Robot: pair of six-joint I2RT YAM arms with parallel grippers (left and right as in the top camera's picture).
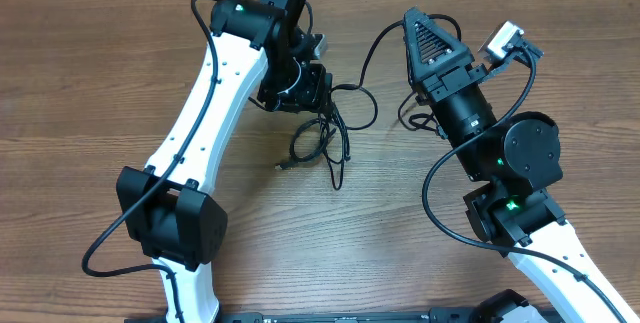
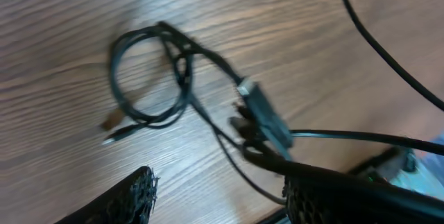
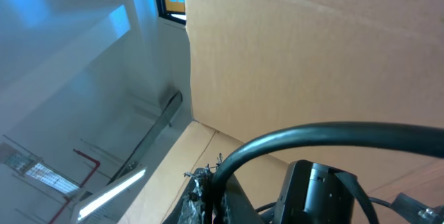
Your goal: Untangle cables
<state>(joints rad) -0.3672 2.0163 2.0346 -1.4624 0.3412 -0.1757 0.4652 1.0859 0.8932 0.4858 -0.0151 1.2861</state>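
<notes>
The cables (image 1: 318, 141) hang as a small black tangle above the wooden table between the arms. In the left wrist view they form a loose coil (image 2: 149, 71) with two small plug ends (image 2: 114, 128) at its lower left and a blurred knot near the right finger. My left gripper (image 1: 308, 91) hovers just above the tangle's top edge; its jaws (image 2: 218, 191) stand open with black cable showing between them. My right gripper (image 1: 414, 17) points up and away, shut on one black cable (image 3: 291, 137) that arcs left from its tip (image 1: 372, 48) toward the tangle.
A cardboard wall (image 3: 312, 57) fills the right wrist view, with ceiling to its left. The left arm's white links (image 1: 210, 93) cross the table's left half, and the right arm's black joints (image 1: 500, 153) occupy the right. Thick arm wires (image 1: 440, 178) loop beside both.
</notes>
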